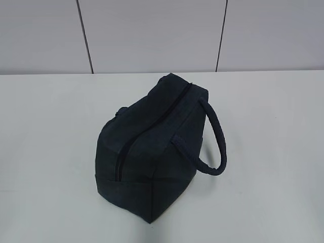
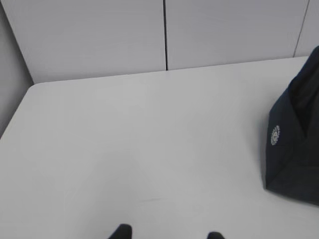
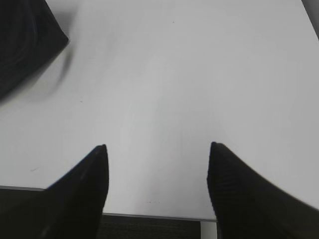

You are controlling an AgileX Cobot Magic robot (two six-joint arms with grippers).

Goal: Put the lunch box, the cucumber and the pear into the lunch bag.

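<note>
Lunch bag (image 1: 152,147) sits zipped in the middle of the white worktop (image 1: 45,152), its handle (image 1: 215,142) sticking out right. Left wrist view: left gripper (image 2: 167,234) fingers half open, bag far right. Right wrist view: right gripper (image 3: 157,149) fingers wide, holding nothing.

The dark navy fabric lunch bag (image 1: 152,152) with its long closed zipper (image 1: 147,130) stands alone mid-way across the white table (image 1: 45,152), its rope loop handle (image 1: 215,144) arching out to the right. Bare tabletop lies open on both sides and in front of it. Behind, a pale panelled wall (image 1: 152,35) borders the table's far edge.
</note>
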